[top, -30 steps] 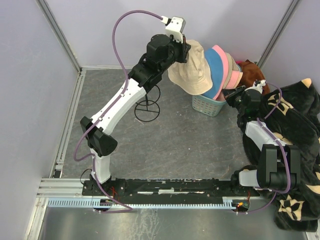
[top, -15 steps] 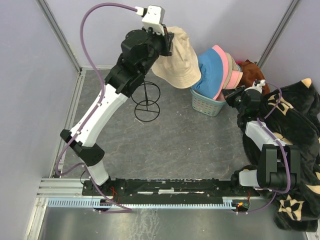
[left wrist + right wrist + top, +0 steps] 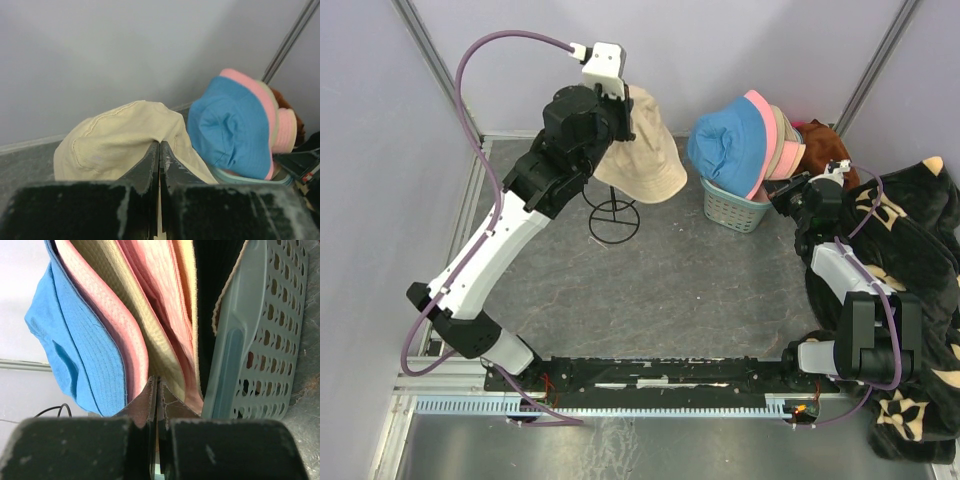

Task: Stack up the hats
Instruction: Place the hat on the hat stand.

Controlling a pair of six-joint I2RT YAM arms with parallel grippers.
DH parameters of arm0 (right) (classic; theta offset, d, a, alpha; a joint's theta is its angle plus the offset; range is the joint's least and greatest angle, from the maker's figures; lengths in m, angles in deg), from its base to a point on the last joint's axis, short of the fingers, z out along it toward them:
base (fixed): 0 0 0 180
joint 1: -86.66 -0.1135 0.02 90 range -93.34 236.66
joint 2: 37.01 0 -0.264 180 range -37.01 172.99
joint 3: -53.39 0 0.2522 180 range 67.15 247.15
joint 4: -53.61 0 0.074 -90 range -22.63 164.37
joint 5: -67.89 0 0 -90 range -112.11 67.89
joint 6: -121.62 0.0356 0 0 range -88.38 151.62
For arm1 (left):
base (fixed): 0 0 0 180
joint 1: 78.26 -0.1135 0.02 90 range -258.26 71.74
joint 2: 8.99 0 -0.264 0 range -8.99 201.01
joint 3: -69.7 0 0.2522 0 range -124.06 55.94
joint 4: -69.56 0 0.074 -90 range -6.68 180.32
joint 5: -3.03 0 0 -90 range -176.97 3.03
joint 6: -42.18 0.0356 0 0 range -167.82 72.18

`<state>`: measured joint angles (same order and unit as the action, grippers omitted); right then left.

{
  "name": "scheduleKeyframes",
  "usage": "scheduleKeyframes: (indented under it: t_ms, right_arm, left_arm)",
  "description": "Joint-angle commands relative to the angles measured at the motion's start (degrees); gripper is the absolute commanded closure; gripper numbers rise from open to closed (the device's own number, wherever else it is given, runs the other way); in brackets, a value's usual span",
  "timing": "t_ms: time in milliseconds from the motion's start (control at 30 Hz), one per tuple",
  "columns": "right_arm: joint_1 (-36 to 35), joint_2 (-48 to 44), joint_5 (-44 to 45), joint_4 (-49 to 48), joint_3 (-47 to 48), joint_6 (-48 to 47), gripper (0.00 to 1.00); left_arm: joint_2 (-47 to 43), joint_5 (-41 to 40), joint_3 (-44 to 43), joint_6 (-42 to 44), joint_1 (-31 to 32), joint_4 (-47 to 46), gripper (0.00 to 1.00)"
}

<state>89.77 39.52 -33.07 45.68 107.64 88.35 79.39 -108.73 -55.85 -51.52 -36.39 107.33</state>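
A beige hat (image 3: pixel 642 158) hangs in the air from my left gripper (image 3: pixel 620 102), which is shut on its fabric (image 3: pixel 115 145) right at the fingertips (image 3: pixel 159 146). It hangs just above a black wire stand (image 3: pixel 613 215). Several more hats lean together in the teal basket (image 3: pixel 735 210): a blue one (image 3: pixel 725 140) in front, pink (image 3: pixel 760 105) and beige ones behind. My right gripper (image 3: pixel 783 190) sits at the basket's right side. In the right wrist view its tips (image 3: pixel 157 382) are shut on a brim among the pink (image 3: pixel 127 335) and beige (image 3: pixel 150 335) hats.
A rust-brown cloth (image 3: pixel 825 145) lies behind the basket. A black floral blanket (image 3: pixel 910 240) is heaped along the right side beside my right arm. Walls close in behind and on the left, with a metal rail (image 3: pixel 460 250) along the left floor edge.
My left arm has swung left and raised, carrying the beige hat away from the basket's hats to above the wire stand. The right arm has not moved.
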Motion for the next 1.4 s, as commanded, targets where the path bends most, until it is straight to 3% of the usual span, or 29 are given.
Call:
scheduleKeyframes:
  t_ms: [0,700,1367]
  right_arm:
    - [0.07,-1.58,-1.05,0.30,0.04,-0.74,0.99]
    - [0.05,-1.67,-1.19,0.06,-0.52,-1.36,0.99]
    - [0.07,-2.11,-0.97,0.34,-1.03,-1.93,0.99]
  left_arm:
    - [-3.97,-3.30,4.15,2.14,0.22,-0.89,0.97]
    - [-7.72,-5.52,18.78,0.41,-2.53,-3.59,0.97]
    - [-7.62,4.41,28.02,-6.41,-10.40,-5.82,0.97]
